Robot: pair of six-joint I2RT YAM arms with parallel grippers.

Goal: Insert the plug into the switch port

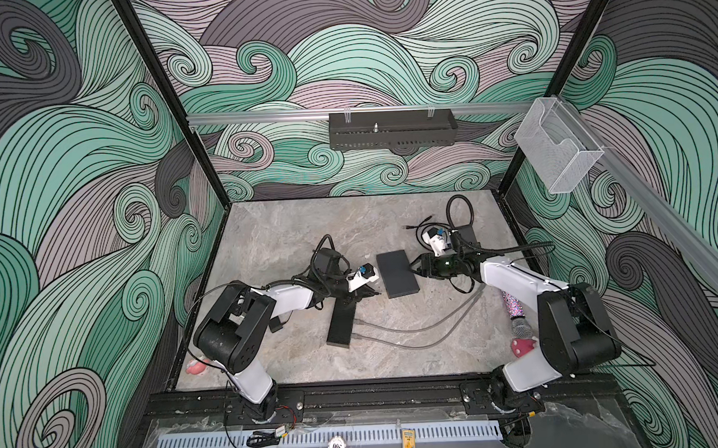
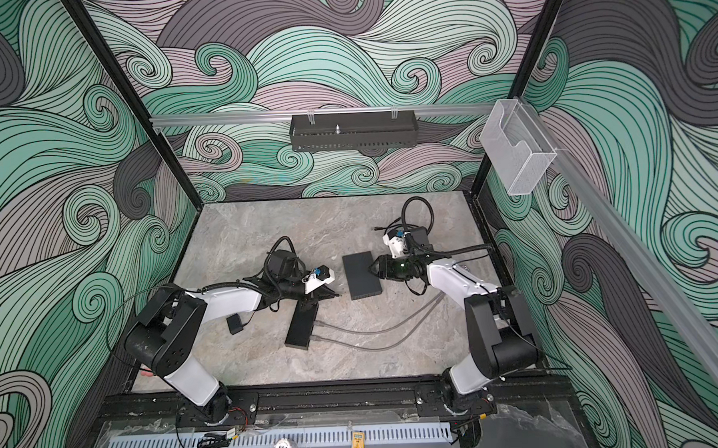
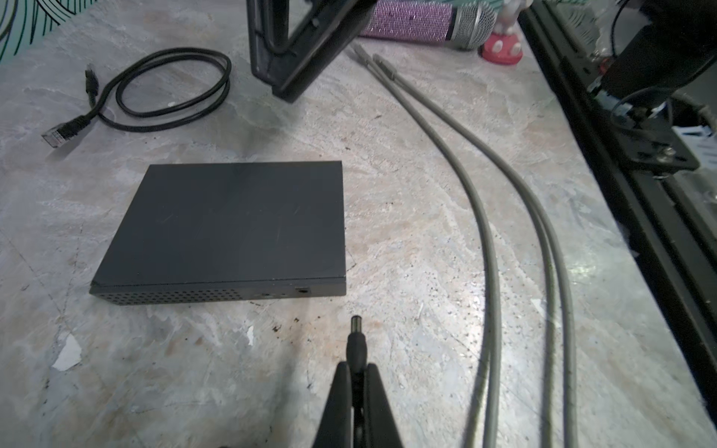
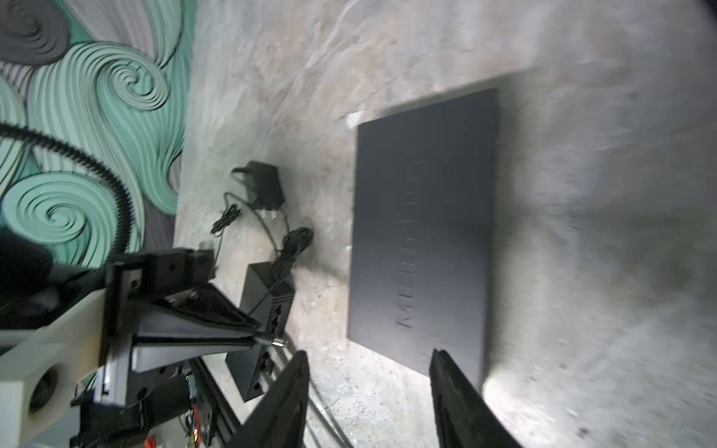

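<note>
My left gripper (image 3: 357, 368) clamps the small black barrel plug (image 3: 356, 340), facing the flat dark-grey box (image 3: 232, 225); the narrow matte-black brick-shaped switch (image 1: 341, 325) lies beneath that wrist. Right gripper (image 4: 368, 353) gapes empty.

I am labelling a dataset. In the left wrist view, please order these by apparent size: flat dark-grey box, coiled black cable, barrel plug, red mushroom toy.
1. flat dark-grey box
2. coiled black cable
3. barrel plug and red mushroom toy: alike, unranked; the plug is nearest the camera, the toy far and partly cropped.
</note>
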